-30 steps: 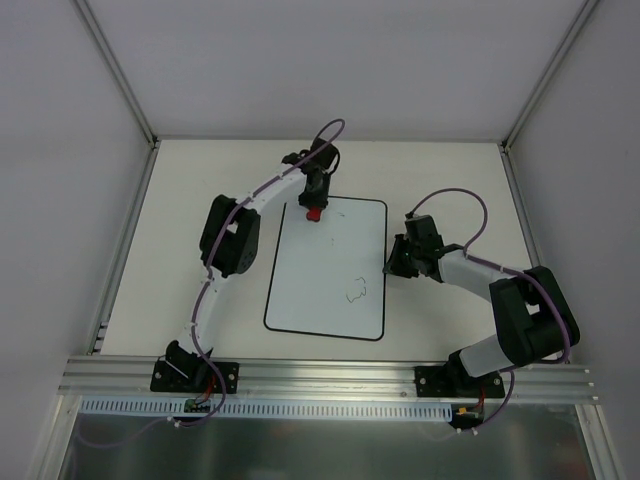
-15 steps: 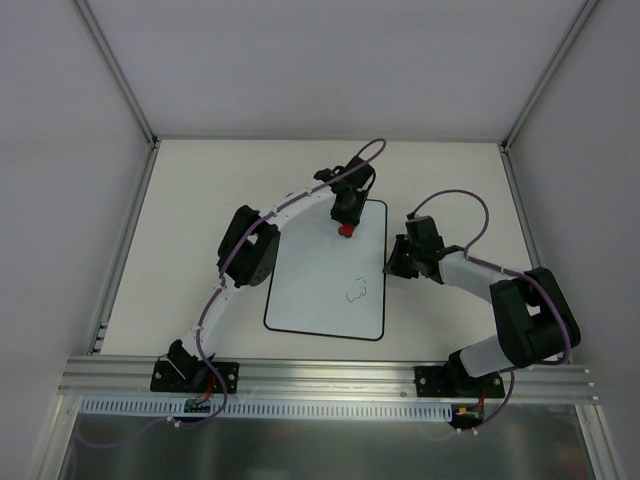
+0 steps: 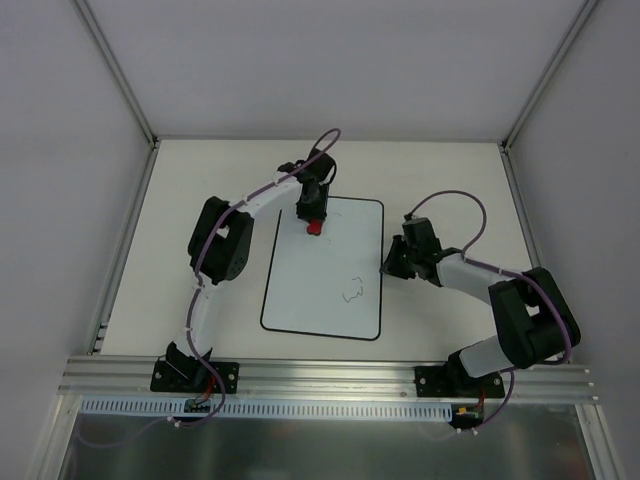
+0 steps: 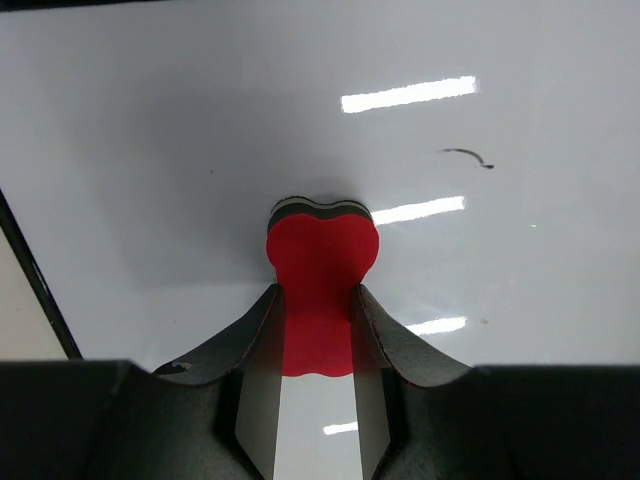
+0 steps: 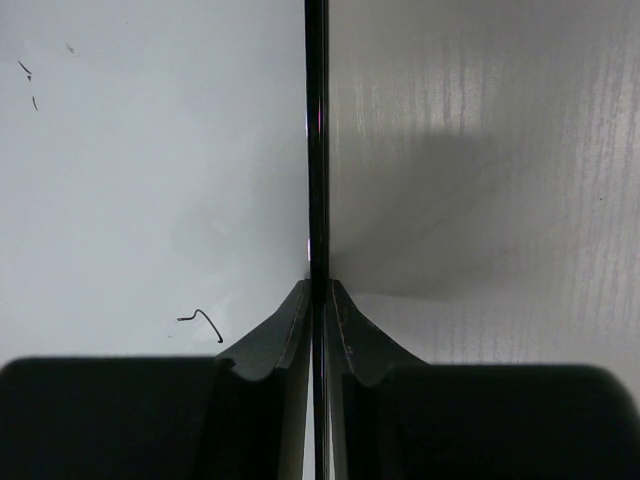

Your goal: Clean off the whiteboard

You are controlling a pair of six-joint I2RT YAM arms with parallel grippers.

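The whiteboard (image 3: 325, 290) lies flat in the middle of the table, with a dark scribble (image 3: 353, 293) near its lower right and faint marks by its top edge. My left gripper (image 3: 314, 222) is shut on a red bone-shaped eraser (image 3: 314, 228) and presses it on the board's upper left part. In the left wrist view the eraser (image 4: 320, 290) sits between my fingers (image 4: 255, 370), with a short dark stroke (image 4: 468, 156) to its upper right. My right gripper (image 3: 391, 266) is shut on the board's right edge (image 5: 316, 150).
Aluminium frame rails (image 3: 330, 375) run along the near edge and up both sides. White walls close in the back and sides. Bare table (image 3: 200, 190) lies left of the board and to its far right (image 3: 460, 190).
My left gripper swept the eraser right along the board's top, then back left. The top marks are fainter. The board shifted slightly left. The right arm barely moved.
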